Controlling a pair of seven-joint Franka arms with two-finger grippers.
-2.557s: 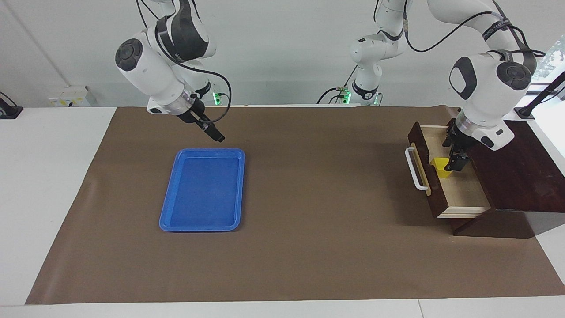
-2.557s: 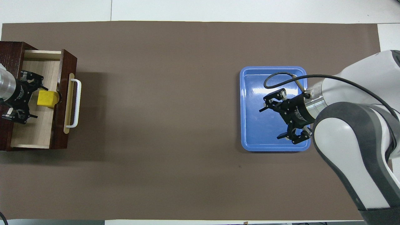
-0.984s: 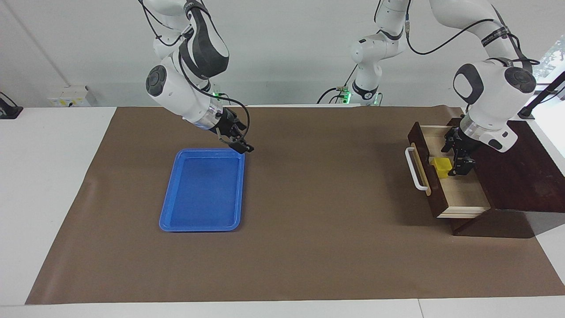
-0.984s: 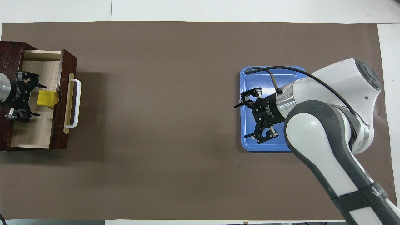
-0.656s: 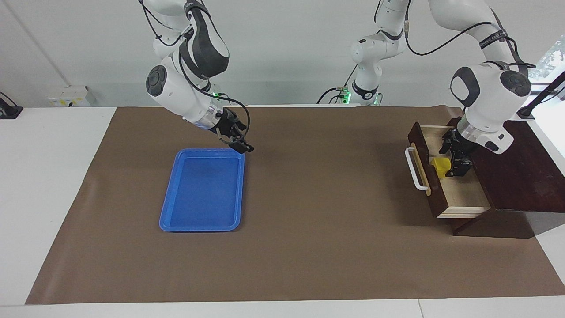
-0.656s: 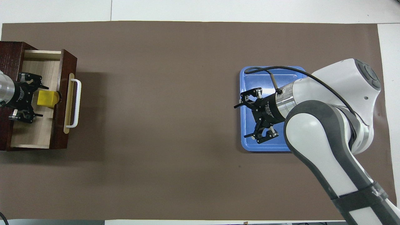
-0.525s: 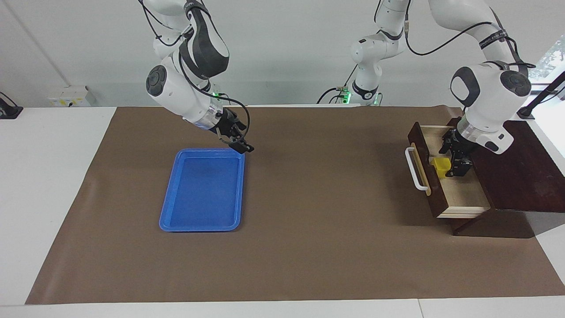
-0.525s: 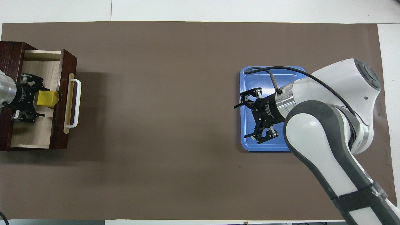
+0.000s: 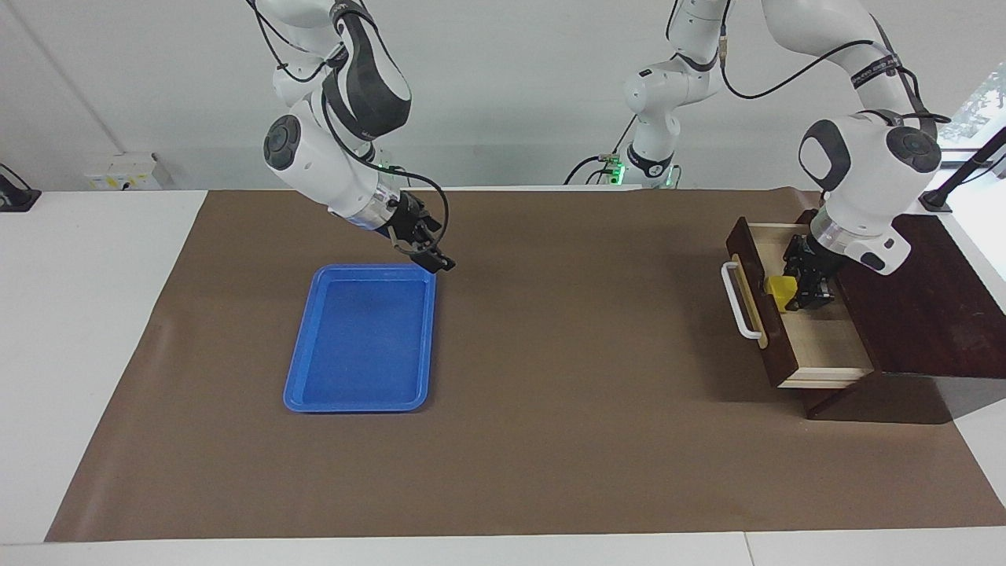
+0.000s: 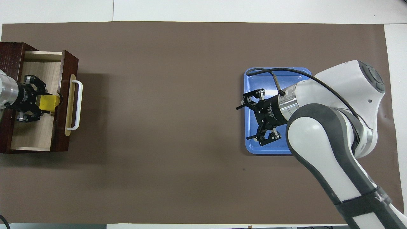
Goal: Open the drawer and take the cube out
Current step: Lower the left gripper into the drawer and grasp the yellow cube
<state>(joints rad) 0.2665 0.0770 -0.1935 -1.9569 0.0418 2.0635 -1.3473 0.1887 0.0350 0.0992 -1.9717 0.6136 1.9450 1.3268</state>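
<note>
The drawer (image 9: 825, 346) stands pulled open from its dark cabinet at the left arm's end of the table. Its white handle (image 9: 739, 303) faces the table's middle. The drawer also shows in the overhead view (image 10: 31, 136). The yellow cube (image 9: 777, 288) sits inside, against the drawer front (image 10: 51, 103). My left gripper (image 9: 803, 284) is down in the drawer (image 10: 37, 103), with its fingers closed on the cube's two sides. My right gripper (image 9: 436, 262) is open and empty, hovering over the blue tray's edge (image 10: 242, 123).
The blue tray (image 9: 357, 346) lies on the brown mat toward the right arm's end (image 10: 254, 82). The dark cabinet (image 9: 919, 314) holds the drawer. A wide stretch of brown mat lies between tray and drawer.
My left gripper has slid onto the cube and its fingers have closed in on it; the cube has shifted slightly. My right gripper swung over the tray's inner edge, then held nearly still.
</note>
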